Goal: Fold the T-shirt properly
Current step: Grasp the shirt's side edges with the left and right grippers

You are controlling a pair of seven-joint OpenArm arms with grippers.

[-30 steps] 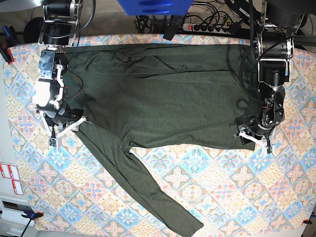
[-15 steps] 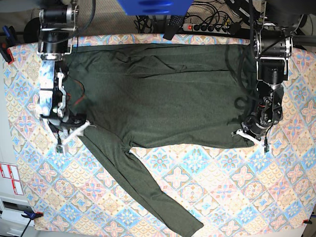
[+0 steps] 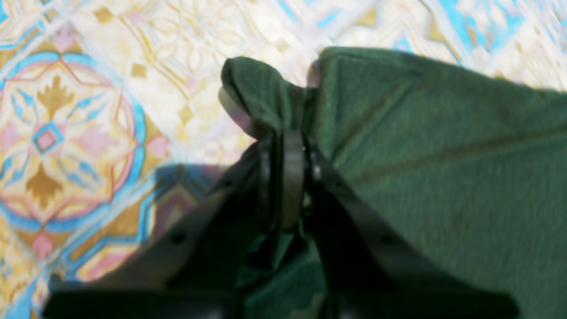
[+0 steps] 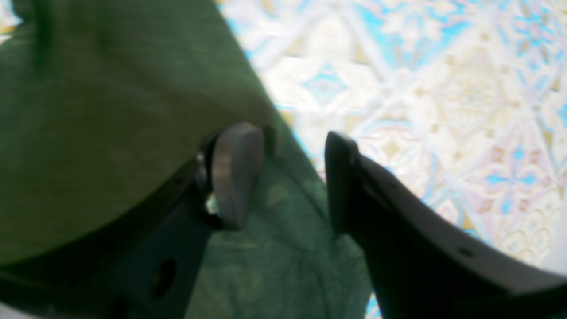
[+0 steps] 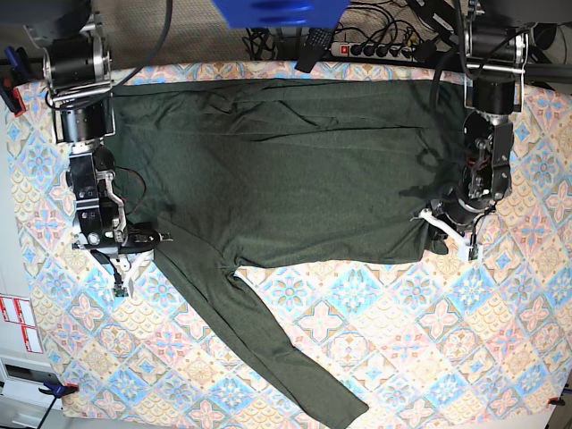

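I see the desk (image 5: 375, 340) covered in a patterned cloth of blue, pink and yellow tiles. Beyond its far edge lie a black power strip (image 5: 375, 49) with tangled cables and a blurred blue object (image 5: 279, 12). Red-and-white labels (image 5: 18, 323) sit off its left edge.

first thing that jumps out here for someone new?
The big dark green shirt spread flat across the patterned tablecloth, one long sleeve trailing toward the near edge. Then the two arms at its near corners: the left gripper is shut on a bunched fold of the hem corner, while the right gripper stands open, one finger on the cloth at the shoulder edge.
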